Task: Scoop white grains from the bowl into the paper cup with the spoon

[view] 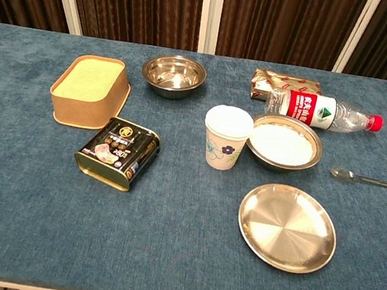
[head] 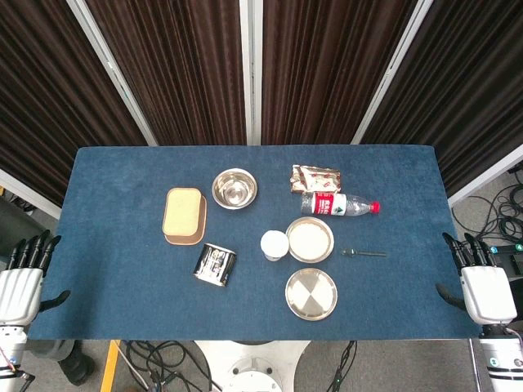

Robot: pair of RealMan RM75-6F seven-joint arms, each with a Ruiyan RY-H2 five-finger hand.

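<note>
The robot's left hand (head: 24, 282) hung off the table's left edge, fingers apart, holding nothing. Mid-table, the white floral paper cup (view: 225, 137) stood just beside the steel bowl of white grains (view: 284, 143). Right of the bowl lay the clear plastic spoon (view: 363, 178), untouched. The right hand (head: 484, 286) waited likewise spread and empty; it seemed best placed to pinch the spoon's handle, keeping it level.

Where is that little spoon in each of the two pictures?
Head view: the spoon lies right of centre on the blue cloth, just right of the bowl of white grains.
Chest view: the spoon lies near the right edge, again right of the bowl of white grains.
Shared landmark: the water bottle lying behind the bowl.
</note>
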